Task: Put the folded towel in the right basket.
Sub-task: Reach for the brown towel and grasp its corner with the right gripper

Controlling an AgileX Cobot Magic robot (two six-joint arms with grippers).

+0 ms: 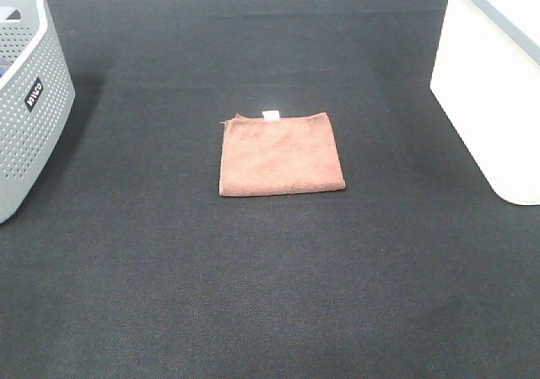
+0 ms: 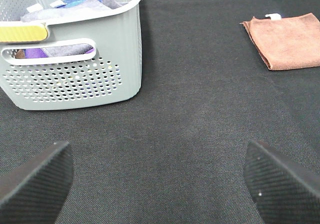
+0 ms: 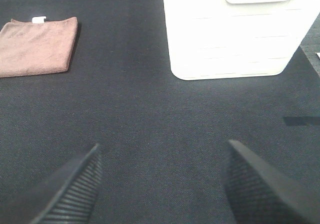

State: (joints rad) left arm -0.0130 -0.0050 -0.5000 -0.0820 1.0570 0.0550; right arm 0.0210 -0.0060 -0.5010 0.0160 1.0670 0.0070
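The folded towel point(image 1: 281, 154) is rust-brown and roughly square, lying flat in the middle of the black table with a small white tag on its far edge. It also shows in the left wrist view point(image 2: 289, 40) and the right wrist view point(image 3: 36, 45). The right basket point(image 1: 494, 88) is white and solid-walled at the table's right edge; it shows in the right wrist view point(image 3: 232, 33). My left gripper point(image 2: 160, 184) is open and empty above bare table, well short of the towel. My right gripper point(image 3: 162, 184) is open and empty, in front of the white basket. Neither gripper shows in the exterior view.
A grey perforated basket point(image 1: 29, 109) with a black label stands at the left edge; in the left wrist view point(image 2: 75, 54) it holds several cloths. The black table cloth point(image 1: 278, 286) stretches around the towel.
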